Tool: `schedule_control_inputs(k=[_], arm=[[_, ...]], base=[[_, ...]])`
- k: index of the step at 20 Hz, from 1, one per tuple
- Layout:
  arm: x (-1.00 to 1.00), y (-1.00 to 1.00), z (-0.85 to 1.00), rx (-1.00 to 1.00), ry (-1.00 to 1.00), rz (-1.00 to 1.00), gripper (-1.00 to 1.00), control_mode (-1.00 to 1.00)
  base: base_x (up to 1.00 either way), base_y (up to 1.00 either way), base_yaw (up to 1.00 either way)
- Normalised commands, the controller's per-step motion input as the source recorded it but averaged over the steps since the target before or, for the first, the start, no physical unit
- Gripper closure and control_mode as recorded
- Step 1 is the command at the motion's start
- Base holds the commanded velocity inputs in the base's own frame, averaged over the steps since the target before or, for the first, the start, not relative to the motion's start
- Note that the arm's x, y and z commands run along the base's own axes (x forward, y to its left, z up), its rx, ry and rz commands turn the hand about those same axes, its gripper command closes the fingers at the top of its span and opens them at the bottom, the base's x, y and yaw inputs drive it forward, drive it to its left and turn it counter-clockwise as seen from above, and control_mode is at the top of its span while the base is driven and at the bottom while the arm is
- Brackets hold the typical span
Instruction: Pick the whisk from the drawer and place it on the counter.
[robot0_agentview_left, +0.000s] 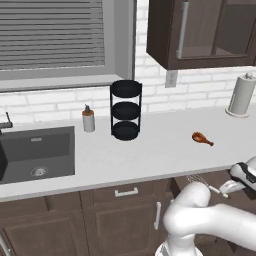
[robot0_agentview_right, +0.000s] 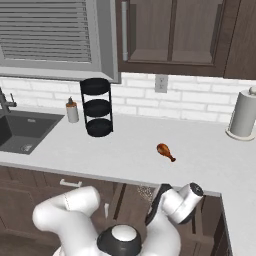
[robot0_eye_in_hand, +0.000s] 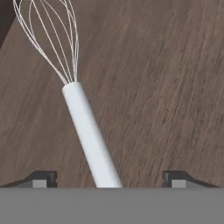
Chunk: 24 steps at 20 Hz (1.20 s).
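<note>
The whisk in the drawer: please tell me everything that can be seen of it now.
The silver wire balloon whisk has thin looping wires that gather into a straight, smooth, pale metal handle. In the hand view it lies flat on the dark brown wooden drawer floor, the handle running down between the two dark jaws of the gripper, which stand wide apart on either side without touching it. In the left base view its wire head shows just below the pale counter edge.

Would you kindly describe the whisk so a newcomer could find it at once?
Below the pale counter, right of the sink, the drawer stands open. The whisk lies on its wooden floor: thin looped wires on a straight pale handle, unlike the brown drumstick on the counter.
</note>
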Motion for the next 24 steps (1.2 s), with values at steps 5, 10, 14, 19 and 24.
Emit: schedule_control_inputs(k=[5,10,14,19,24], arm=[[0.07,0.0,-0.46,0.0,-0.02,0.0,-1.0,-1.0],[-0.21,0.12,-0.72,-0.03,-0.15,0.02,1.0,-1.0],[-0.9,0.09,-0.65,-0.1,-0.2,0.07,1.0,-1.0],[-0.88,0.0,-0.07,-0.07,-0.08,0.15,1.0,-1.0],[-0.17,0.0,0.93,-0.03,0.09,0.18,1.0,-1.0]], base=[[0.0,0.0,0.0],[0.0,0.0,0.0],[0.0,0.0,0.0],[0.0,0.0,0.0],[0.0,0.0,0.0]])
